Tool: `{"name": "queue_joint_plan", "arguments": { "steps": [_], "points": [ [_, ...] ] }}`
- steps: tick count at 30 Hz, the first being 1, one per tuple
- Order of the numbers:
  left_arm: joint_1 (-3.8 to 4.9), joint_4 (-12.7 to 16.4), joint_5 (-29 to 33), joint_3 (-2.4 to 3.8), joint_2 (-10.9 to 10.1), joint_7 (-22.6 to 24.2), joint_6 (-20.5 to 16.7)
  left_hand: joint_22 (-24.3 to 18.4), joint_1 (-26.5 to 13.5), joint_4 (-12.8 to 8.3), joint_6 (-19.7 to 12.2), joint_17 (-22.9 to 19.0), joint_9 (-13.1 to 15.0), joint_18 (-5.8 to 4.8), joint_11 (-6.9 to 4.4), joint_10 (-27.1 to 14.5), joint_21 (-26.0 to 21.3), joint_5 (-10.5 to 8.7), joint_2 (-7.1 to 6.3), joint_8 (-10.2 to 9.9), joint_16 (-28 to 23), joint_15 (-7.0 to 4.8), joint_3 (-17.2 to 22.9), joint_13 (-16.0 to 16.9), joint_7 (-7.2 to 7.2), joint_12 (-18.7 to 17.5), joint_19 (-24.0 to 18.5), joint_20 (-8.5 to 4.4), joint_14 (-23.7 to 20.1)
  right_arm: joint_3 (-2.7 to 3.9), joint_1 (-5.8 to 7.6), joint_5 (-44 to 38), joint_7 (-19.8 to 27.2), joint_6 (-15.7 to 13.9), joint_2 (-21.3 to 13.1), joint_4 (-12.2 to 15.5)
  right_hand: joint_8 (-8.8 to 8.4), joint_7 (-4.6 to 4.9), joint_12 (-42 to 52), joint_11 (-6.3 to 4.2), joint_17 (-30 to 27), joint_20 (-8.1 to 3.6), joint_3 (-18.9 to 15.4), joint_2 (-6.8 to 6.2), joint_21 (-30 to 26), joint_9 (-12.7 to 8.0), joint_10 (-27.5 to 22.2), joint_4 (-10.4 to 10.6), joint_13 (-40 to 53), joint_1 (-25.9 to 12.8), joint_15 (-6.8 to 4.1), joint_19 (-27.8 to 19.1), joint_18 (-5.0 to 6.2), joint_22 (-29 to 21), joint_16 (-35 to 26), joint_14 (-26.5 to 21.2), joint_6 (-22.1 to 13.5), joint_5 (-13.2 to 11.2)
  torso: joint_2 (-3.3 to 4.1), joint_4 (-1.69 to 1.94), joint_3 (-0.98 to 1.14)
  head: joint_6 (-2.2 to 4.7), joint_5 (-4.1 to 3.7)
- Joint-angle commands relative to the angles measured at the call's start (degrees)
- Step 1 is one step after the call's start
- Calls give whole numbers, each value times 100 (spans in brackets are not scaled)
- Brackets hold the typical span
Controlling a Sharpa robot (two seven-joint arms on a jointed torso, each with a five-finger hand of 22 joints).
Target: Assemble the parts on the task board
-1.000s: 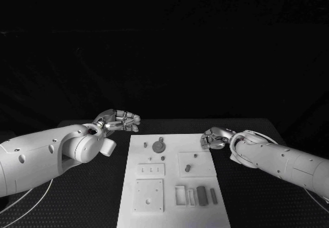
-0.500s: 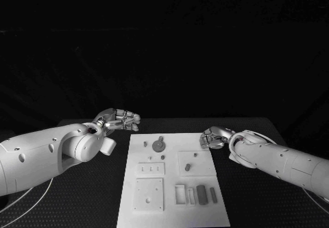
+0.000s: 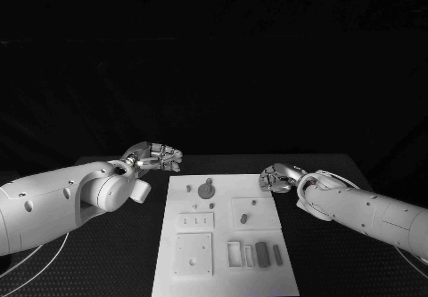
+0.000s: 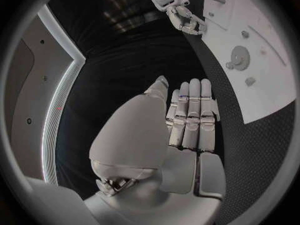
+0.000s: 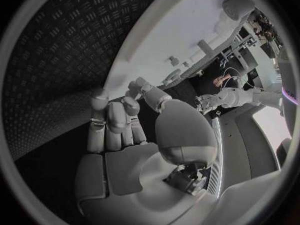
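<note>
The white task board (image 3: 223, 241) lies between my arms. On it are a round grey part (image 3: 207, 189), small oval grey parts (image 3: 243, 218) and dark bar-shaped parts (image 3: 263, 253) beside a white slotted frame (image 3: 234, 253). My left hand (image 3: 154, 156) hovers past the board's far left corner; in the left wrist view its fingers (image 4: 190, 117) lie straight and hold nothing. My right hand (image 3: 276, 178) hangs at the board's far right edge. Its fingers (image 5: 115, 117) are curled in with nothing between them. The board (image 4: 262, 85) and round part (image 4: 239, 57) also appear beside the left hand.
Black ribbed table surface (image 3: 339, 260) surrounds the board on both sides. White plates with holes (image 3: 193, 253) and slots (image 3: 197, 220) sit on the board's left half. A thin cable (image 3: 40, 263) trails under my left arm.
My right hand has edged slightly left toward the board's far right edge. The left hand and the parts have not moved.
</note>
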Motion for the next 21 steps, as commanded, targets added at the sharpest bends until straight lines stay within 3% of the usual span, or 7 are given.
{"name": "queue_joint_plan", "arguments": {
  "steps": [1,8,12,15,21],
  "points": [
    [3,-3,-128,4,6,-68,84,17,-31,7,98,27,13,90,-10,70,-24,10,58,51,-36,-6,-11,12,-26,40,49,-9,56,11,80,-66,-148,-219,-27,134,24,78,37,-30,-9,-25,9,27,21,45,8,-40,-3,31,-38,25,300,88,34,5,708,33,-1,-2,-2,10,-13],
    [4,-48,-359,5,60,-460,283,75,-240,12,317,129,14,76,-63,198,-22,-4,74,115,-33,-53,-17,34,-119,44,91,-51,158,57,227,-259,-523,-334,-92,520,40,70,40,-39,5,-43,1,9,27,67,23,-42,-2,60,-48,40,300,85,41,30,723,33,-23,-7,0,46,-9],
    [4,-50,-766,4,122,-852,390,105,-556,22,348,175,-7,56,-62,216,-32,-39,12,98,-57,-51,-93,34,-123,18,87,-58,165,157,296,-514,-911,-293,-127,924,51,63,42,-46,31,-57,-10,-6,32,84,39,-41,-2,76,-57,59,300,81,51,60,732,33,-53,-26,-6,71,2],
    [3,-71,-986,4,200,-1133,416,118,-795,26,341,198,-19,53,-54,212,-42,-46,-46,81,-76,-46,-139,30,-117,-3,80,-56,155,167,352,-735,-1177,-246,-144,1253,54,61,43,-49,23,-62,-15,-11,32,90,45,-41,-3,80,-60,65,300,78,49,63,734,33,-91,-40,-10,83,29],
    [2,-27,-1203,1,328,-1617,507,160,-1228,27,321,263,-38,72,-55,231,-52,-48,-35,51,-98,-48,-76,34,-109,-27,82,-58,171,183,430,-1010,-1506,-266,-153,1914,63,54,41,-56,21,-74,-26,-23,33,105,63,-40,-7,87,-67,84,300,71,47,82,741,33,-175,-68,-18,87,102]
  ]
}}
